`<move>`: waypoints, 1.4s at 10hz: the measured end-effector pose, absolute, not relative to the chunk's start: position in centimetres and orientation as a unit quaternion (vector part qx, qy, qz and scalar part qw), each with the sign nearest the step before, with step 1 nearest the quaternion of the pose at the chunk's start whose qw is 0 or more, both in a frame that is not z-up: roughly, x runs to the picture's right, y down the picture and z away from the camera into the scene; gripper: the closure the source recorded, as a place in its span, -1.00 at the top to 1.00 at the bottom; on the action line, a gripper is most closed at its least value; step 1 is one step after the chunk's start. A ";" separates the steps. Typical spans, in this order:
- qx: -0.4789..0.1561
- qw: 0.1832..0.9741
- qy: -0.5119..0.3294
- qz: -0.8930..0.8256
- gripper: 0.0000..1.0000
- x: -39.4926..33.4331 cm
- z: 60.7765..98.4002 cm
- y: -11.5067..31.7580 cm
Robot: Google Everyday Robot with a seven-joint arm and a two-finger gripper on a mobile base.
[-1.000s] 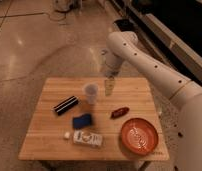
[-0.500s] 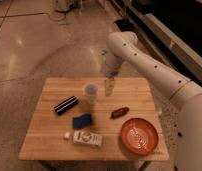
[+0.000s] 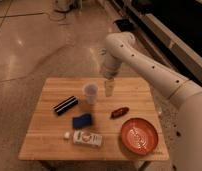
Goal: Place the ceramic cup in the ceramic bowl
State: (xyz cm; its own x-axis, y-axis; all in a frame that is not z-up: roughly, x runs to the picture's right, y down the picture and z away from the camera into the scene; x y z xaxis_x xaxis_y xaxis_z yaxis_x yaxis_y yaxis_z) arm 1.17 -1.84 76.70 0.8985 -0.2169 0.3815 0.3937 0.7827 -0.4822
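Since the cup (image 3: 90,93) stands upright on the table (image 3: 44,142), its long axis vertical, your claw (image 3: 109,89) hangs well higher than the cup, on its right in the picture (wide or narrow, I cannot tell). You would likely need a short sideways shift toward the cup and a move down. The bowl (image 3: 139,136) lies well apart from the cup, nearer and further right.

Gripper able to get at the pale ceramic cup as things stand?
Probably yes: the gripper hangs above and to the side of the pale greyish-white ceramic cup, with nothing between them.
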 end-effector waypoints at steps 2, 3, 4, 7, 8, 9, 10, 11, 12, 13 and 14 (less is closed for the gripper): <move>-0.264 0.933 -0.141 -0.199 0.60 -0.1 78.1 -1.6; -0.257 0.934 -0.135 -0.209 0.60 -0.4 78.6 -1.4; -0.251 0.934 -0.126 -0.219 0.60 -0.8 79.4 -0.9; -0.260 0.930 -0.116 -0.230 0.60 -1.5 81.3 2.0; -0.266 0.929 -0.117 -0.231 0.60 -1.7 81.9 3.2; -0.269 0.927 -0.119 -0.231 0.60 -2.1 82.4 3.9; -0.269 0.927 -0.122 -0.232 0.60 -2.6 83.0 4.5; -0.269 0.926 -0.124 -0.233 0.60 -2.9 83.6 4.9; -0.267 0.927 -0.124 -0.234 0.60 -3.1 84.1 5.1; -0.265 0.928 -0.122 -0.232 0.59 -2.8 84.7 5.2; -0.265 0.930 -0.118 -0.228 0.44 -2.3 85.2 5.3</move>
State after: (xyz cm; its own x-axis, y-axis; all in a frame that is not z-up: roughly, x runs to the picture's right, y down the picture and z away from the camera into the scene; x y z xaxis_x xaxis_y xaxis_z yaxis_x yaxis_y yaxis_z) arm -2.33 5.34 85.25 0.8683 -0.3609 0.3403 0.4861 0.7559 -0.4386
